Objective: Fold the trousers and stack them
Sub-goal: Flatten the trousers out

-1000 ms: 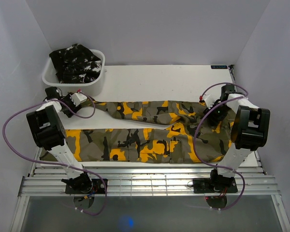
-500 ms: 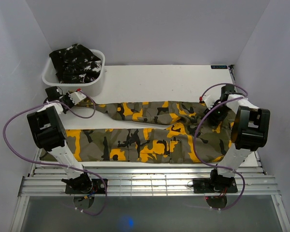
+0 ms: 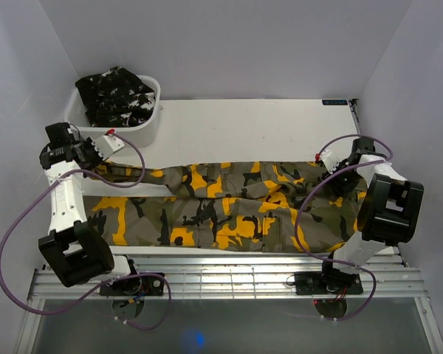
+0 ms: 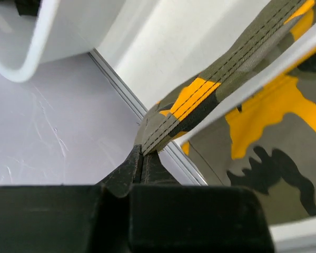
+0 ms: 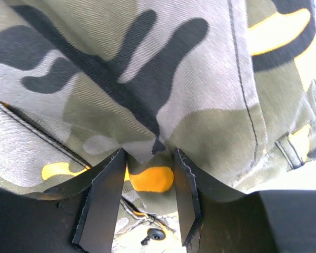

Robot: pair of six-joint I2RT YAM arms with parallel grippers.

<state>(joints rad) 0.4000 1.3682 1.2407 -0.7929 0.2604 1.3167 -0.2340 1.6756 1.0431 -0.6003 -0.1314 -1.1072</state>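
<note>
The olive-grey trousers [image 3: 229, 210] lie lengthwise across the white table [image 3: 244, 129], waist toward 3 o'clock and leg ends toward 9 o'clock. The far leg is drawn close against the near one. Its end is raised off the table at 9 o'clock, where the left gripper [image 3: 96, 164] has it.

From the left wrist, the left gripper [image 4: 140, 161] is closed tight, the two black tips pressed together on the stitched hem. The cloth runs up and away toward 1 o'clock. How much hem sits between the tips is hidden by the fingers themselves. The rounded corner of the white tub [image 4: 26, 58] is cut off at the 11 o'clock corner of that view.

At 3 o'clock, the right gripper [image 3: 332, 177] is at the waist end, and from above its tips are lost against the camouflage pattern. From the right wrist, the right gripper [image 5: 145, 179] is part open at a thick fold. Its fingers [image 5: 101, 203] stand apart with cloth bunched between them, and the tips are in view. A small dark snap shows just below the fold.

The black trousers [image 3: 117, 94] with white flecks are heaped in the tub [image 3: 149, 125] at 10 o'clock on the table. Their shape is too crumpled to tell whether they are folded.
</note>
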